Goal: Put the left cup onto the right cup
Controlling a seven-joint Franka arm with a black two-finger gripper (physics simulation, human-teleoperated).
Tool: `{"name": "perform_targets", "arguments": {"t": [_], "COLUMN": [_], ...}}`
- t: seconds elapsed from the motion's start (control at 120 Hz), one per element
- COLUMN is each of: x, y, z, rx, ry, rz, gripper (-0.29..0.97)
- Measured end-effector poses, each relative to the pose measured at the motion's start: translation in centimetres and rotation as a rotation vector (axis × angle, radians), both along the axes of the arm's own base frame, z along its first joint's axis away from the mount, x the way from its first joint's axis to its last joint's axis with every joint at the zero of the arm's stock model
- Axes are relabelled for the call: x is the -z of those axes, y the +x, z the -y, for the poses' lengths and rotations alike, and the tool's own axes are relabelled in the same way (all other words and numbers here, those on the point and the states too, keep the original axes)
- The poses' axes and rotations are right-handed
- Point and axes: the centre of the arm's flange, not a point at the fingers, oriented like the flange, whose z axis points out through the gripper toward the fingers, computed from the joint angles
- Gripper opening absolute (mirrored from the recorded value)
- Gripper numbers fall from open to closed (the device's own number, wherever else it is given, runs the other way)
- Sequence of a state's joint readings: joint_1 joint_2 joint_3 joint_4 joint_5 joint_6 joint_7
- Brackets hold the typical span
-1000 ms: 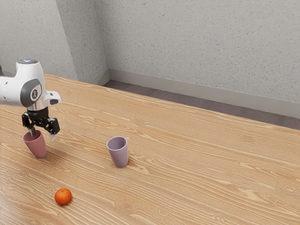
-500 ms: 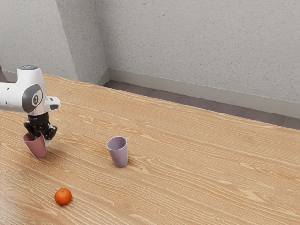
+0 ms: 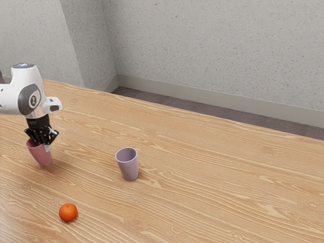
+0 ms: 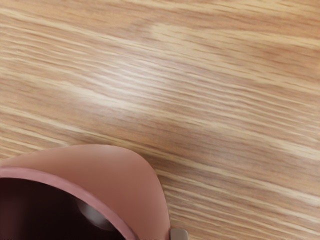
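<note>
A pink cup [image 3: 40, 153] hangs just above the wooden table [image 3: 212, 167] at the exterior view's left, tilted a little. My gripper [image 3: 40, 140] is shut on its rim, one finger inside and one outside. In the wrist view the same pink cup [image 4: 100, 185] sits right under my hand, its dark inside showing. A lilac cup [image 3: 127, 163] stands upright near the table's middle, well off to the exterior view's right of my gripper.
An orange [image 3: 68, 212] lies on the table near the front edge, between the two cups and closer to the camera. A grey wall and a dark floor strip run behind the table's far edge.
My fingers went from open around the pink cup's rim to shut on it. The cup has since risen slightly off the table and tilted with my hand.
</note>
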State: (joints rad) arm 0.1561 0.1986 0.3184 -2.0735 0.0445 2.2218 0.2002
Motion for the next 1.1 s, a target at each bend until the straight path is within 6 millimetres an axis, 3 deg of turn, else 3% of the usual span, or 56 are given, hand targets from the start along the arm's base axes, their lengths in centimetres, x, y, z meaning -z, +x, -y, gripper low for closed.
{"name": "perform_targets", "arguments": {"t": [0.092,0.158,0.342,0.517,0.642,0.817,0.933,1.1], "x": [-3.3,-5.3,-10.3,-12.5,-15.0,-16.2,-16.8,-16.0], "y": [-0.6,-0.4,0.5,1.0,0.4,0.9,1.5,3.2], "z": [0.7,2.5,10.1,18.5,22.1,26.6,28.6,31.1], "rx": [0.005,0.037,0.175,0.330,0.395,0.474,0.501,0.529], "ry": [-0.005,-0.009,-0.030,-0.048,-0.047,-0.053,-0.066,-0.090], "rz": [0.036,0.054,0.077,0.036,0.030,0.034,0.061,0.078], "gripper": [-0.09,-0.09,-0.10,-0.10,-0.10,-0.10,-0.11,-0.11]}}
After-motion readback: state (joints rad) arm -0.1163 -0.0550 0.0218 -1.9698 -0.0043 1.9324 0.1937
